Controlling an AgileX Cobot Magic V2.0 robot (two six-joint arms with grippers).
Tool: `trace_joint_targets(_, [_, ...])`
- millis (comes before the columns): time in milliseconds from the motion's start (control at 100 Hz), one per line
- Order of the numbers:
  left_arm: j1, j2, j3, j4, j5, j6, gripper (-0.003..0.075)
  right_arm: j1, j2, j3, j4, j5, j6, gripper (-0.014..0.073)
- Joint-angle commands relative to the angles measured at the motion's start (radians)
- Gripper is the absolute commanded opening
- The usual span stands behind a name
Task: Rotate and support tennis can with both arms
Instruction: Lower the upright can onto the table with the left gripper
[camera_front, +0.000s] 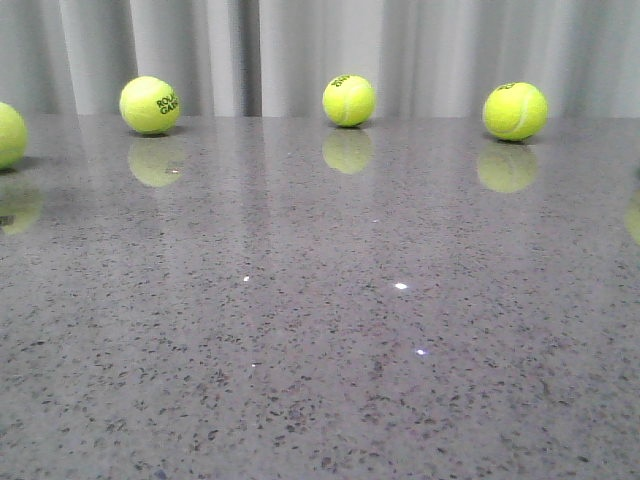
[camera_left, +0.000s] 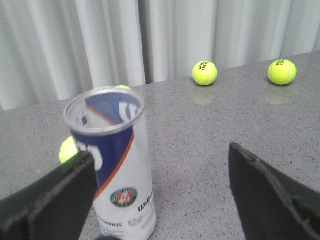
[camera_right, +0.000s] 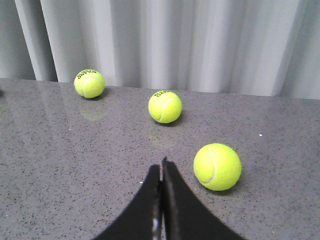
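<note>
The tennis can (camera_left: 117, 160) stands upright on the grey table, open silver rim up, white-and-navy Wilson label with an orange stripe. It shows only in the left wrist view. My left gripper (camera_left: 162, 192) is open wide; the can stands beyond the fingertips, off to one finger's side. My right gripper (camera_right: 161, 172) is shut and empty, well above the table near a tennis ball (camera_right: 217, 166). Neither arm nor the can shows in the front view.
Tennis balls lie along the table's far edge by the grey curtain (camera_front: 150, 104) (camera_front: 349, 100) (camera_front: 515, 110), one more at the left edge (camera_front: 8, 135). Two balls (camera_left: 205, 73) (camera_left: 282, 71) lie beyond the can, two partly hidden behind it (camera_left: 67, 150).
</note>
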Motion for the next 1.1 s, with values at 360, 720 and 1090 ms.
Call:
trace_joint_targets(360, [-0.005,-0.105,0.269,-0.017,-0.31,-0.016,0.0187,-0.008,-0.001,-0.024,0.011,-0.08,0.0,-0.0068])
trace_joint_targets(720, [-0.005,-0.105,0.269,-0.026,-0.315,-0.016,-0.0021,-0.008,-0.001,-0.024,0.011,-0.08,0.0,-0.0068])
trace_joint_targets(1090, [-0.005,-0.105,0.269,-0.026,-0.315,-0.016,-0.0021,-0.008,-0.001,-0.024,0.011,-0.08,0.0,-0.0068])
